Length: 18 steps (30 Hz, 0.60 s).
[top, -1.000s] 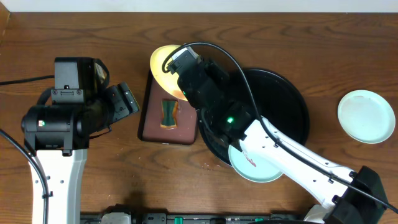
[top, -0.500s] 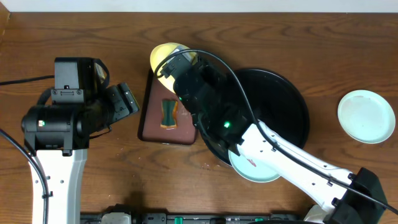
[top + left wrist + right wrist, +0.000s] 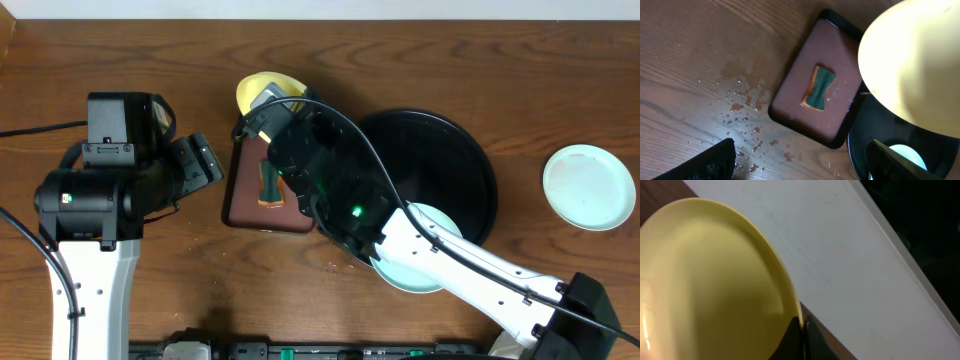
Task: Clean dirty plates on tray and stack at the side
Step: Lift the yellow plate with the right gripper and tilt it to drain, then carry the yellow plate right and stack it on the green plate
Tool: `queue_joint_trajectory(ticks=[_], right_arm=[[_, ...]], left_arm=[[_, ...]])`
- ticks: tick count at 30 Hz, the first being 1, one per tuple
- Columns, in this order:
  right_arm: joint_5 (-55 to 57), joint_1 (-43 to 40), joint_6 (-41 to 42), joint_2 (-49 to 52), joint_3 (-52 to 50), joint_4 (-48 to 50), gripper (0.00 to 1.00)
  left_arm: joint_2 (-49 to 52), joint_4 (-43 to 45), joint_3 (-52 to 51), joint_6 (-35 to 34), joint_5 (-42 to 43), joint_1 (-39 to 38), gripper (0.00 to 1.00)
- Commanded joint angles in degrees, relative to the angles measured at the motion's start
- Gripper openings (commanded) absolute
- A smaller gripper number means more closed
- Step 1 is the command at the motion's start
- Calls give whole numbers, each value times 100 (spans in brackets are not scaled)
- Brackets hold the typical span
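Yellow round shallow plate point(image 3: 258, 92) — rim clamped in the right tool point(image 3: 803, 330) — hangs at the brown rectangular tray's point(image 3: 245, 192) far end; left tool point(image 3: 802, 161) gapes, empty.

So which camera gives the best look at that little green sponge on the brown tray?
The left wrist view: the sponge lies unobstructed and large on the small brown tray, green top and tan edge clear. Overhead shows it tiny, beside the right arm. The right wrist view misses it, filled mostly by the yellow plate.

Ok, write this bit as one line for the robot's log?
right gripper: shut on yellow plate rim | left gripper: open, empty | mint plate: at black tray's edge
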Motion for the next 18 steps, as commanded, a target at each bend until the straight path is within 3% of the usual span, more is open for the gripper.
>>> queue_joint_trajectory(ticks=[1,18], right_arm=[[214,63,-109,-164,13,59,1],[227,66,-140,-164,13,63,1]], left_arm=[[-13,-15,120,-28,55,26,84],[-13,-15,120,-28,55,24,84]])
